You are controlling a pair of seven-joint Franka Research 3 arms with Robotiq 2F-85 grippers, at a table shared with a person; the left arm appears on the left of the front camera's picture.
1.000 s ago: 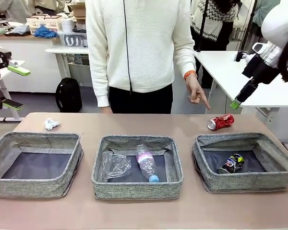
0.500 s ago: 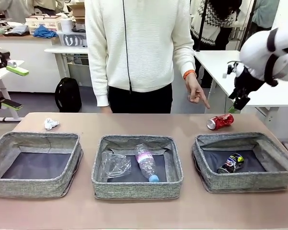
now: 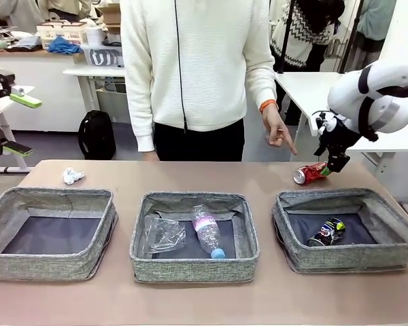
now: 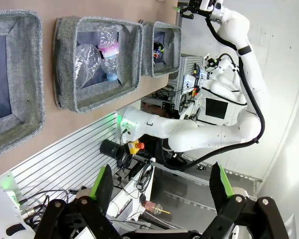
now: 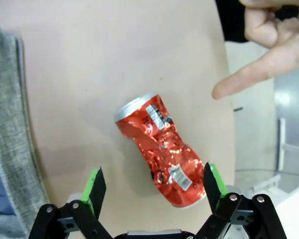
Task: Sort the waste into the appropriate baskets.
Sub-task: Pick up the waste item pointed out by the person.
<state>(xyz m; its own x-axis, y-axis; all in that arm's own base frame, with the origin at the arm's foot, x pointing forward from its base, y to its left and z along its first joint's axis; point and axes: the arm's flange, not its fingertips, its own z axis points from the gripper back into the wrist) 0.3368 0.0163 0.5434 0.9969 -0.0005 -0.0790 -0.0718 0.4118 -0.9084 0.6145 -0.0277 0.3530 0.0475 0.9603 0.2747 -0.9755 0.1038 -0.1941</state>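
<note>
Hovering spread wide above the red can (image 5: 159, 154) on the tabletop (image 5: 89, 74), the right claw (image 5: 153, 180) should next lower and pinch it.

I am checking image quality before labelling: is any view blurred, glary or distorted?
Front view: sharp, even light, soft shadows inside the baskets. Right wrist view: red can sharp, with small glints and a soft shadow beside it. Left wrist view: rolled sideways, straight lines bend near the edges.

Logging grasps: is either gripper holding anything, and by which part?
Nothing is held. The right gripper hangs open over the red can; the left gripper is open and empty.
</note>
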